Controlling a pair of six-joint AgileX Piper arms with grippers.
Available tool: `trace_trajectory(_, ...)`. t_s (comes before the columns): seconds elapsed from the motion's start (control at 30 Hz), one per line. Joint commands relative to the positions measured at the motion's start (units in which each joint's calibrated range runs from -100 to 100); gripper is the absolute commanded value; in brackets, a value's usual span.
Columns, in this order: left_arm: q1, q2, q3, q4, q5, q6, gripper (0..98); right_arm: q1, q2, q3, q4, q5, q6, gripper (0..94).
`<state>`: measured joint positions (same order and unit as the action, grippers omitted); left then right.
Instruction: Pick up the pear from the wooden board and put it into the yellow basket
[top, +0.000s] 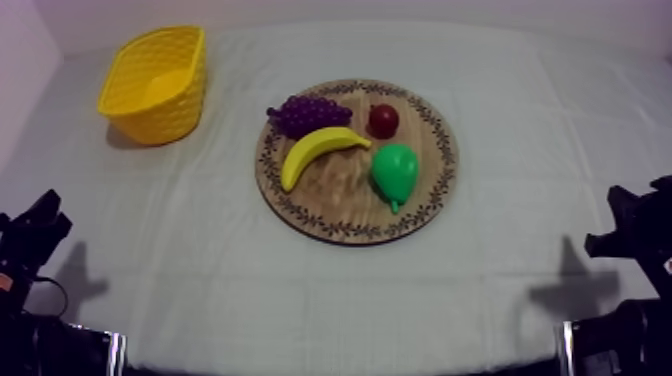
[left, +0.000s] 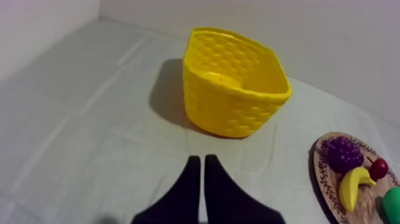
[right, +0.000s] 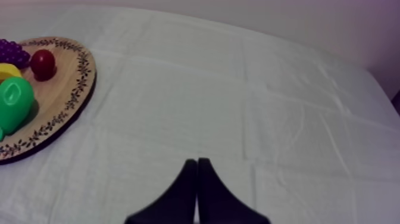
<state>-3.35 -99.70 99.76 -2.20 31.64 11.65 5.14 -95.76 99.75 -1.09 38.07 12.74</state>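
The green pear (top: 395, 172) lies on the right half of the round wooden board (top: 425, 210), stem toward the front. The yellow basket (top: 157, 83) stands empty at the back left of the table. My left gripper (top: 40, 222) hovers at the left edge, far from both. In the left wrist view its fingers (left: 201, 179) lie together as a narrow wedge, pointing at the basket (left: 234, 81). My right gripper (top: 622, 220) hovers at the right edge. Its fingers (right: 196, 179) are shut too, with the pear (right: 14, 102) and board (right: 65, 104) off to their side.
A banana (top: 318, 151), a bunch of grapes (top: 304, 114) and a small red fruit (top: 383, 120) share the board with the pear. Bare cloth (top: 200, 260) stretches between the board and both arms.
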Motion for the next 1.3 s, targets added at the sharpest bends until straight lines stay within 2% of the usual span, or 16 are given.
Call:
trace_trajectory(0.0,0.13,-0.04,-2.22,0.56,8.47,0.78,22.4,-0.01,0.01,0.03,-0.01,0.0,0.03,0.3)
trace_trajectory(0.33,0.55,-0.04,-2.11,0.56,8.0,0.35,33.2,-0.01,0.01,0.03,-0.01,0.0,-0.01,0.3)
trace_trajectory(0.63,1.95,3.01,-5.91,0.48,9.83,1.69,17.9,-0.01,0.01,0.03,-0.01,0.0,0.01,0.3)
trace_trajectory(0.9,8.19,20.77,-28.59,-1.23,10.92,3.69,3.7,-0.01,0.01,0.03,-0.01,0.0,0.04,0.3)
trace_trajectory(1.07,14.16,32.91,-44.79,-4.24,13.84,5.69,0.7,-0.01,0.01,0.03,-0.01,0.0,0.03,0.3)
trace_trajectory(1.27,22.63,46.55,-62.8,-7.27,20.85,9.06,0.3,-0.01,0.01,0.03,-0.01,0.0,0.03,0.3)
